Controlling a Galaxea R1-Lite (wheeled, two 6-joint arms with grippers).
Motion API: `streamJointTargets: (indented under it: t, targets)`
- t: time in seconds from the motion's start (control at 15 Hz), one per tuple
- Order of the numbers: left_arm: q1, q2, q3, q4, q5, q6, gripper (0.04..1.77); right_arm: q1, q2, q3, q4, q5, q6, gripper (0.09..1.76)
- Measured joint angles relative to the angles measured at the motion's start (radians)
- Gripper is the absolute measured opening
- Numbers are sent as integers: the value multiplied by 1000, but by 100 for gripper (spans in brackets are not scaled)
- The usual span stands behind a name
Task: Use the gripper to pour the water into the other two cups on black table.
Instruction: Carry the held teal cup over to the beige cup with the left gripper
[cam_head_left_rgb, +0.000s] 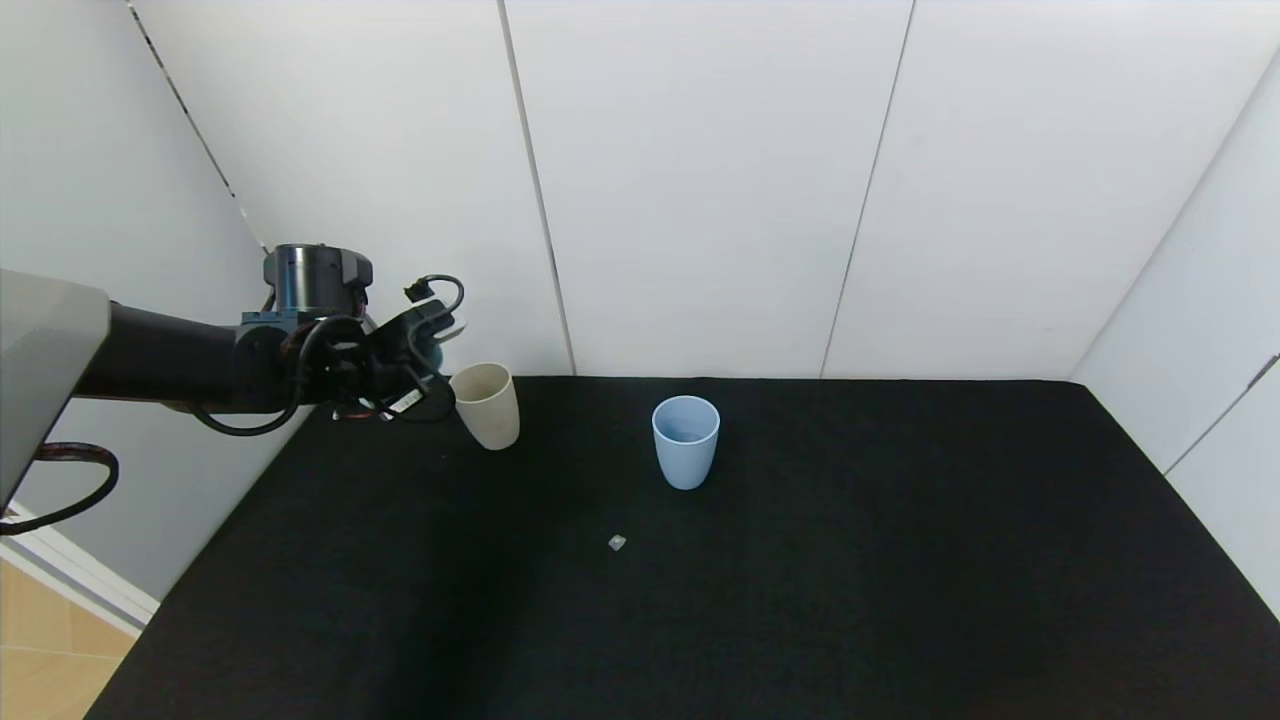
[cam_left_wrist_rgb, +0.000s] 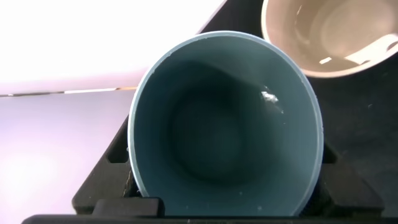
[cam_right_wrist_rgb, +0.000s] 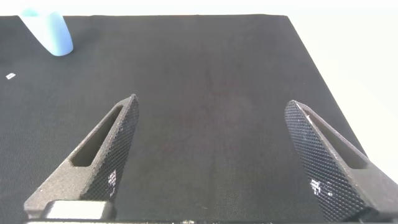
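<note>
My left gripper (cam_head_left_rgb: 425, 345) is shut on a teal-green cup (cam_left_wrist_rgb: 225, 124) and holds it tipped, raised above the black table (cam_head_left_rgb: 800, 600), with its rim beside the beige-cream cup (cam_head_left_rgb: 487, 404). In the left wrist view the teal cup's mouth fills the frame; a few drops of water (cam_left_wrist_rgb: 269, 97) glint on its inner wall near the beige cup's rim (cam_left_wrist_rgb: 329, 37). The light blue cup (cam_head_left_rgb: 686, 440) stands upright mid-table and also shows in the right wrist view (cam_right_wrist_rgb: 48, 31). My right gripper (cam_right_wrist_rgb: 211, 155) is open and empty above bare table.
A small pale scrap (cam_head_left_rgb: 617, 543) lies on the table in front of the blue cup. White wall panels (cam_head_left_rgb: 700, 180) close off the back and right. The table's left edge (cam_head_left_rgb: 190, 570) drops to a wooden floor.
</note>
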Motion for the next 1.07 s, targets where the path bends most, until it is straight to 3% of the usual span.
streamJointTargets:
  t: [1.07]
  targets:
    - [-60,10,-33,-13,170,291,120,0,0,0,0,0,0,171]
